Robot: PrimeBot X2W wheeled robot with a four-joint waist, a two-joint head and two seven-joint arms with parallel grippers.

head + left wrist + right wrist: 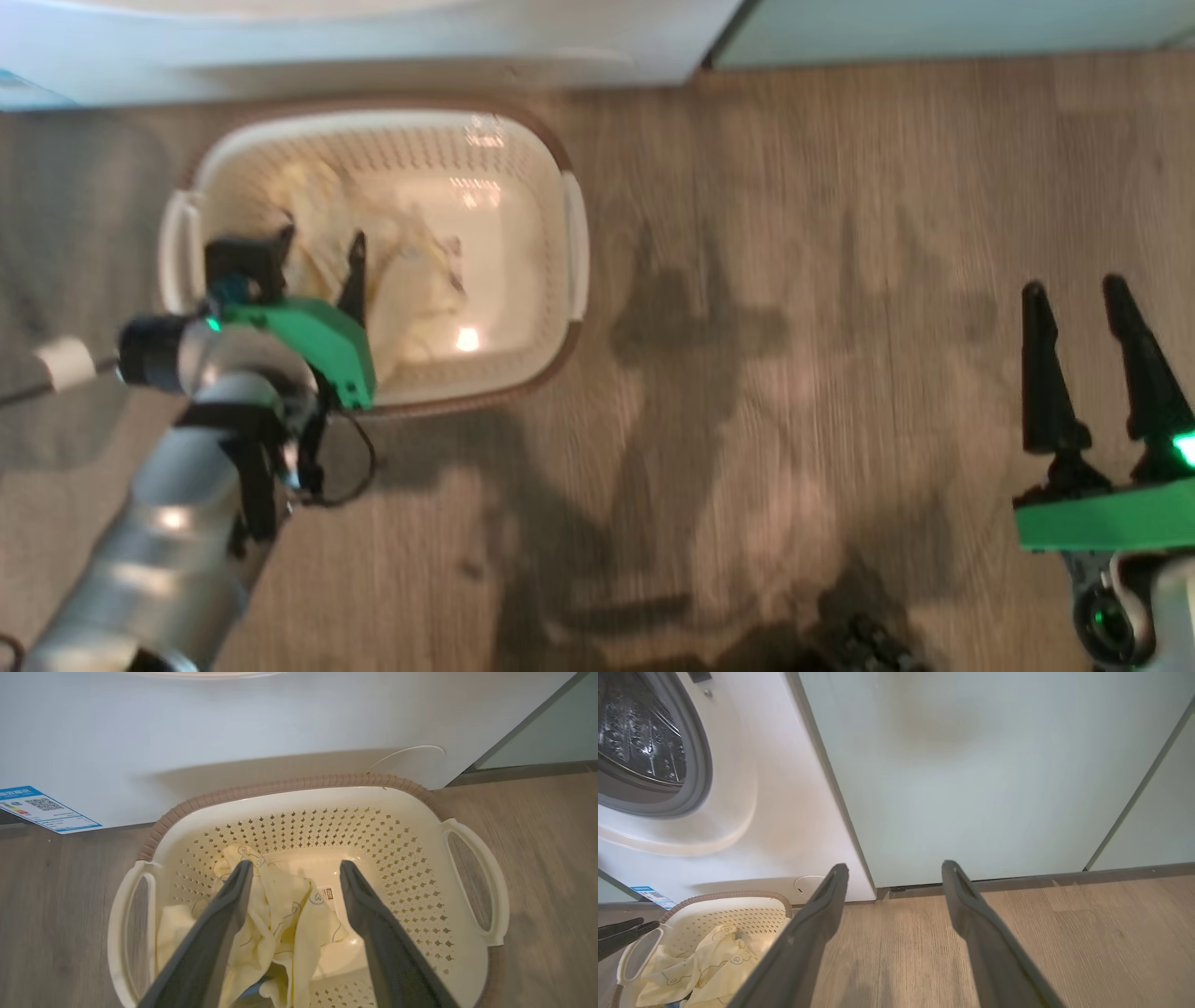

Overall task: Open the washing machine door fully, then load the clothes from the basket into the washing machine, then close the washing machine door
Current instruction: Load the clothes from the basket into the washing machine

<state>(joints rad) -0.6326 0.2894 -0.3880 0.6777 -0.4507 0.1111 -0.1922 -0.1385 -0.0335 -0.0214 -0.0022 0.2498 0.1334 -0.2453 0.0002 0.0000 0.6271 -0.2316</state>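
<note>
The cream basket [523, 364] [472, 868] [756, 905] with its brown rim stands on the floor right before the white washing machine [373, 47] [233, 728] [775, 812]. Pale yellow clothes [411, 280] [280, 924] [710, 961] lie crumpled inside, with a bit of blue fabric [252, 990] beneath. My left gripper [320, 250] [295, 868] hangs open over the clothes, fingers apart and holding nothing. My right gripper [1074, 297] [895, 868] is open above bare floor, far to the right. The machine's grey seal and steel drum [640, 737] show; the door is out of view.
A pale mint-green cabinet [934, 28] [994, 765] stands to the right of the machine. A blue-edged QR sticker [44, 808] [653, 897] sits low on the washer front. Wood-look floor [794, 373] stretches between the basket and my right gripper.
</note>
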